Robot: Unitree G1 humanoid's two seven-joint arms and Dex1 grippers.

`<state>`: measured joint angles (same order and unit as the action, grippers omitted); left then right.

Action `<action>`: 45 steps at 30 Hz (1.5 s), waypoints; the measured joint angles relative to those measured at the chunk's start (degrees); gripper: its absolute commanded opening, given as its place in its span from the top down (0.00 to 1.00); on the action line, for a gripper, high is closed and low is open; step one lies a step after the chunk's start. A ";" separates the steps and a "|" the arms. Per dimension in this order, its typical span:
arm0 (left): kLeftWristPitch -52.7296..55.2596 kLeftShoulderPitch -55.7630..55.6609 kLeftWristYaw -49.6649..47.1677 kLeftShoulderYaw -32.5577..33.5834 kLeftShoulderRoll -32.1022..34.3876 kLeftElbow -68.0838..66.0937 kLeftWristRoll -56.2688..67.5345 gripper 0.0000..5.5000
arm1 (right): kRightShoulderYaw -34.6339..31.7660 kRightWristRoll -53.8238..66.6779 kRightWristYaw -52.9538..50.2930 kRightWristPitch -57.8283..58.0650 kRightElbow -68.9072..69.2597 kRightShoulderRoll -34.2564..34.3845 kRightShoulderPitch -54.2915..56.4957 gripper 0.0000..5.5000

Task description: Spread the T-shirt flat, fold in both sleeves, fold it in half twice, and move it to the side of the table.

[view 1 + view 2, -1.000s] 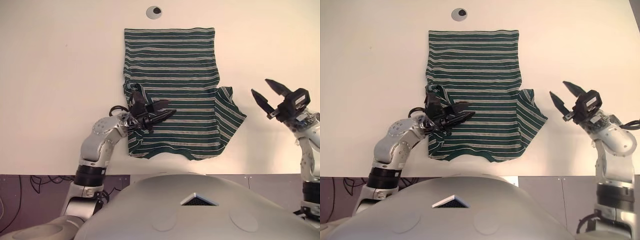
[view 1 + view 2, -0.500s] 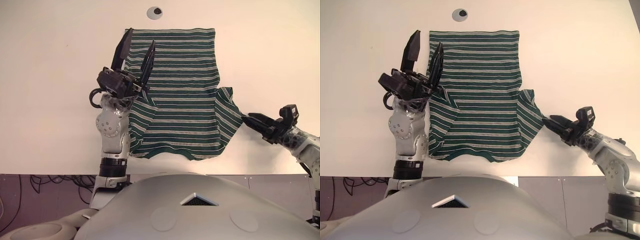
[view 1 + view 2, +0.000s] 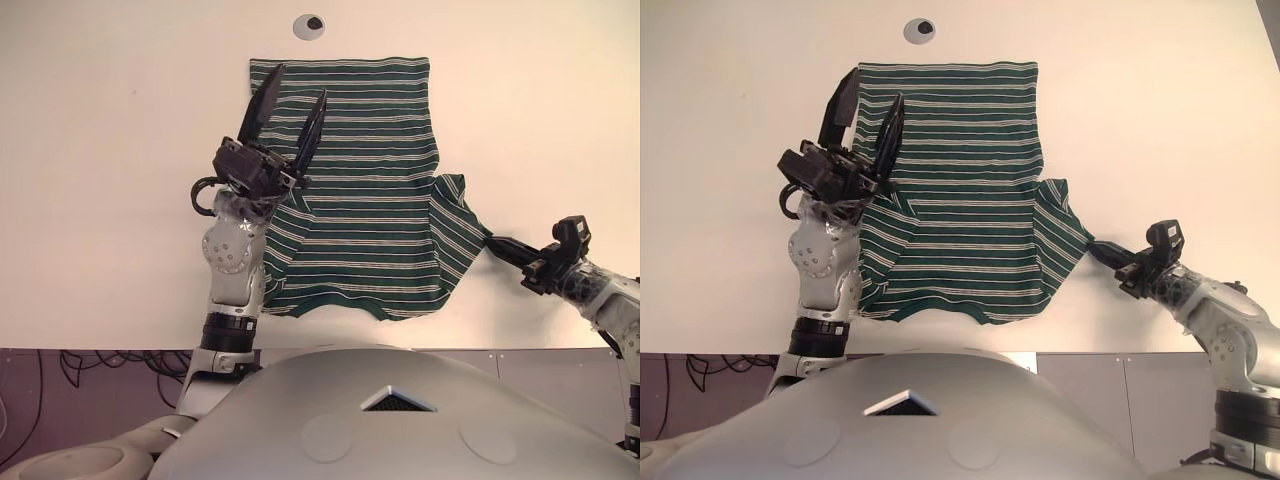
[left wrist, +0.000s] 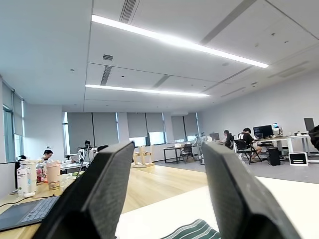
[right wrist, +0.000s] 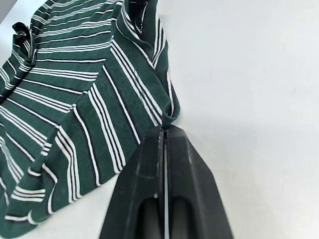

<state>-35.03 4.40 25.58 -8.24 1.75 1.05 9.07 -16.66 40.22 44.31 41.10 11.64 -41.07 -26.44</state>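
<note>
Since left end effector [image 3: 300, 82] rose spread, right end effector [image 3: 491, 240] now pinches T-shirt [image 3: 370, 150] sleeve

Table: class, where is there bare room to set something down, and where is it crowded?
Free: the table left of the T-shirt and open left gripper, and right of the T-shirt's body. Crowded: the middle under the T-shirt, and its sleeve, pinched by the right gripper.

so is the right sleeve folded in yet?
Not folded: the sleeve sticks out beside the shirt, its tip pinched in the shut right hand.
</note>
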 measured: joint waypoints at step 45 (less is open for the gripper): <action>0.56 9.55 18.06 5.27 20.12 4.73 9.99 0.55 | 8.25 10.47 -2.11 2.73 19.80 7.86 9.56 0.68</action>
<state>-34.47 13.95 43.63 -2.98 21.87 5.78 19.05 -8.42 50.68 42.20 43.83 31.44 -33.21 -16.88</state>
